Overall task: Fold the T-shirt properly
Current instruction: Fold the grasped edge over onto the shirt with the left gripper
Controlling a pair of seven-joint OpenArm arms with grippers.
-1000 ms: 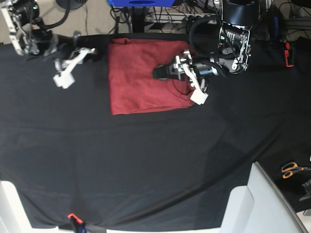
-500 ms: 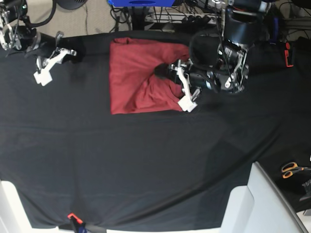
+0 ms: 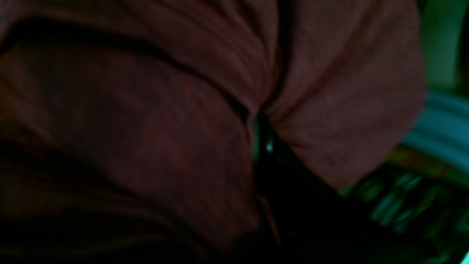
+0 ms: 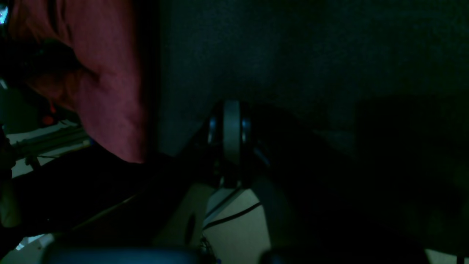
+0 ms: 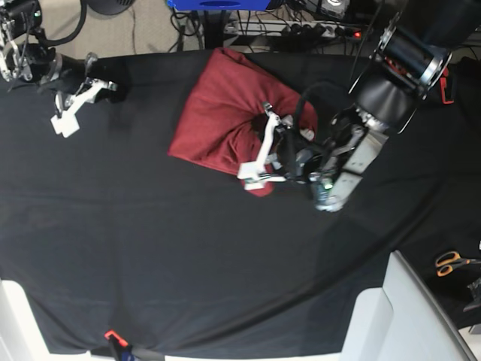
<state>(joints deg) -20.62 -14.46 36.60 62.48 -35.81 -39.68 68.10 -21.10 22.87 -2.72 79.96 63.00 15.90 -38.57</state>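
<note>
The left hand is pinched shut on a bunched edge of the shirt, which lies rumpled at the far middle of the bench, so the step in hand looks like dragging or lifting that edge over for a fold. The right hand is closed on nothing at the far left, well apart from the cloth. Next the gathered edge likely needs laying flat and square; there is wide open black cloth on the near side, while the far edge sits close behind the shirt.
</note>
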